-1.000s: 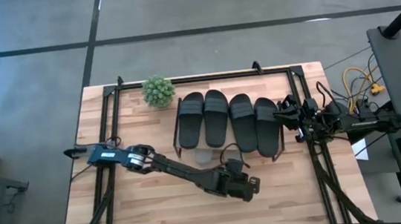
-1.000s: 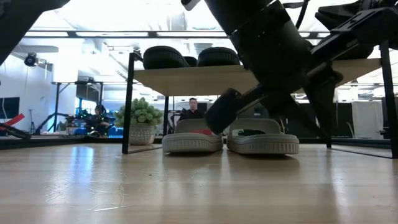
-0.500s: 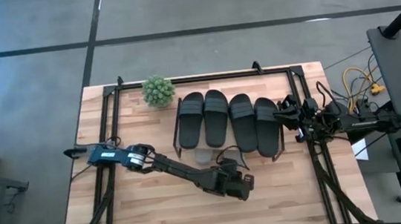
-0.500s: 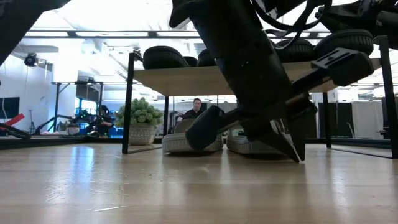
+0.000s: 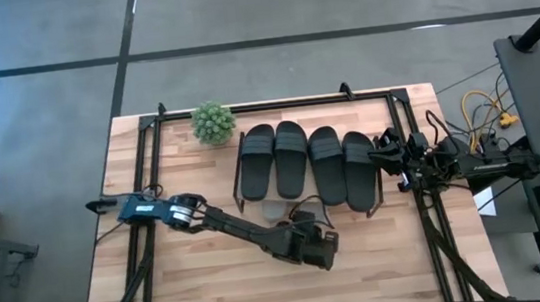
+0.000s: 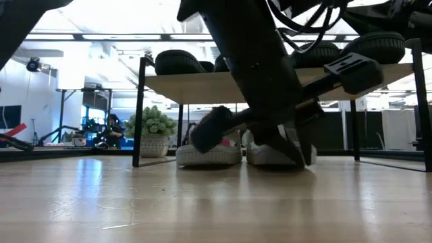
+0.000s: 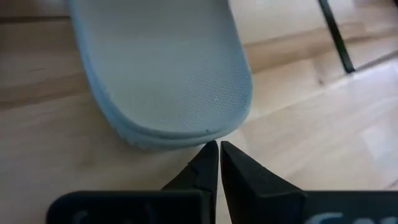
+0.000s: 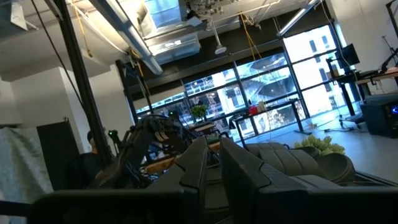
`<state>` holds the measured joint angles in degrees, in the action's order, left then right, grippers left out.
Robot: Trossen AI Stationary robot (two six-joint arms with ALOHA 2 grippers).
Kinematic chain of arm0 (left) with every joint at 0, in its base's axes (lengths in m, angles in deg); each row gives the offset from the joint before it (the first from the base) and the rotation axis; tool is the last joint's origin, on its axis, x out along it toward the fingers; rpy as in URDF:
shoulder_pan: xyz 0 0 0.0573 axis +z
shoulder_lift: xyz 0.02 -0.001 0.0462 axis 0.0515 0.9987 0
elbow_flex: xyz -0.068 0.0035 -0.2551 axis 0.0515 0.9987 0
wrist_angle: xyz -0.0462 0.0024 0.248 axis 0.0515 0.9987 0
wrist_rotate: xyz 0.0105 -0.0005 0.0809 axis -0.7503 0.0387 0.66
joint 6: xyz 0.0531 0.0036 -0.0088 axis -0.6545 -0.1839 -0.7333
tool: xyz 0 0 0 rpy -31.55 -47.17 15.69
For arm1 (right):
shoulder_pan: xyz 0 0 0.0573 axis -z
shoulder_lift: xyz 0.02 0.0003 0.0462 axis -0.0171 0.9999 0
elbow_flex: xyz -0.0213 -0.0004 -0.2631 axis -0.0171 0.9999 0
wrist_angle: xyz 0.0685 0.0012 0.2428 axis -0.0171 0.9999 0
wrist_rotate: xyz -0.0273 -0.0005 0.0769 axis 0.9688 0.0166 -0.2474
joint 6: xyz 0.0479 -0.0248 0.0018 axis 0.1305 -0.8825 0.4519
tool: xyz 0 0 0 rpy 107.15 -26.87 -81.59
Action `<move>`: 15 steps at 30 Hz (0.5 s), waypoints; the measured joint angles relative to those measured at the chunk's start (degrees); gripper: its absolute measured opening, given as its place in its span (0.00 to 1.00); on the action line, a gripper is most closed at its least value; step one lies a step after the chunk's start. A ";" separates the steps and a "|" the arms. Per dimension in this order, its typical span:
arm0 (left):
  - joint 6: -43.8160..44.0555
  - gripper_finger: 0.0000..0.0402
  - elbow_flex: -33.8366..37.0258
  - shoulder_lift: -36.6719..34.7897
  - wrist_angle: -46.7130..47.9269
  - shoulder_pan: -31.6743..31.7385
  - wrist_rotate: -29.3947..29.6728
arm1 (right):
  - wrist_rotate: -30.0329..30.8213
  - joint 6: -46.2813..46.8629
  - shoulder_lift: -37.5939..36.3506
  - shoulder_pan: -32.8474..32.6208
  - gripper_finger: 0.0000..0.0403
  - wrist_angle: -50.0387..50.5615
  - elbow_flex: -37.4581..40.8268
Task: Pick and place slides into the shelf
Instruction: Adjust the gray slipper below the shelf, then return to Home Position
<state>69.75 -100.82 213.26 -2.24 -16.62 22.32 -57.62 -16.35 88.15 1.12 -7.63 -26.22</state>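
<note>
Several black slides [image 5: 301,163] lie side by side on the shelf's pale top board [image 6: 202,86]. Two pale slides stand on the table under the shelf: the left one [image 6: 206,154] with its heel showing [image 5: 274,209], the right one [image 6: 266,155] partly behind my left arm. My left gripper [image 7: 214,149] [image 5: 304,216] is shut and slants down toward the far edge, its tips at the heel rim of the right pale slide [image 7: 168,74]. My right gripper [image 8: 213,155] [image 5: 388,154] waits shut at the table's right edge, beside the shelf. My left gripper's shut tips stand at the bottom rim of the pale slide's heel [image 7: 202,138], coming from the table's near side and slanting down. I cannot tell whether they touch it. The slide lies flat on the table.
A small potted plant [image 5: 213,123] stands at the far left of the shelf. A black rail frame [image 5: 149,144] runs round the table. Bare wooden tabletop [image 5: 214,288] stretches along the near side. People sit in the room beyond [image 6: 212,115].
My left gripper has sunk and gone a little toward the table's left and far edges, tipping further down, up to the heel of the right pale slide under the shelf. Its fingers have stayed shut.
</note>
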 joint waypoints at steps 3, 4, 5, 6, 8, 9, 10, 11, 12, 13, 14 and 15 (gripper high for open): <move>4.61 0.01 0.01 -0.53 4.69 -0.12 0.93 | 0.00 0.00 0.01 0.01 0.10 0.00 0.00; 6.50 0.01 0.07 -0.56 6.57 -0.13 1.12 | 0.00 0.00 0.02 0.01 0.10 0.01 0.00; 8.03 0.01 0.11 -0.56 7.86 -0.13 1.20 | 0.00 0.00 0.02 0.00 0.10 0.02 0.00; 8.85 0.01 0.13 -0.56 8.40 -0.13 1.22 | 0.00 0.01 0.00 0.00 0.10 0.00 0.00; 9.17 0.01 0.13 -0.63 8.25 -0.40 1.24 | 0.00 0.01 0.00 0.01 0.10 -0.01 0.00; 9.17 0.01 0.06 -0.68 7.86 -0.54 1.26 | 0.00 0.00 0.00 0.01 0.10 0.00 0.00; 9.16 0.01 0.02 -0.75 7.24 -0.74 1.29 | 0.00 0.01 0.00 0.01 0.10 -0.01 0.00; 8.77 0.01 0.02 -0.77 6.42 -0.99 1.34 | 0.00 0.00 0.00 0.01 0.10 0.00 0.00; 8.00 0.01 0.02 -0.77 5.38 -1.26 1.49 | 0.00 0.00 0.00 0.02 0.10 0.02 0.00; 6.93 0.01 0.02 -0.77 4.20 -1.59 1.56 | 0.00 0.00 0.00 0.02 0.10 0.02 0.00; 5.46 0.01 0.02 -0.77 2.85 -1.95 1.77 | 0.00 0.01 0.00 0.00 0.10 0.02 0.00; 4.09 0.01 0.00 -0.92 1.64 -2.30 2.03 | 0.00 0.00 0.00 0.02 0.10 0.02 0.00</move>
<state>73.84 -100.81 212.34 -0.60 -18.92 24.35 -57.62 -16.35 88.15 1.14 -7.62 -26.22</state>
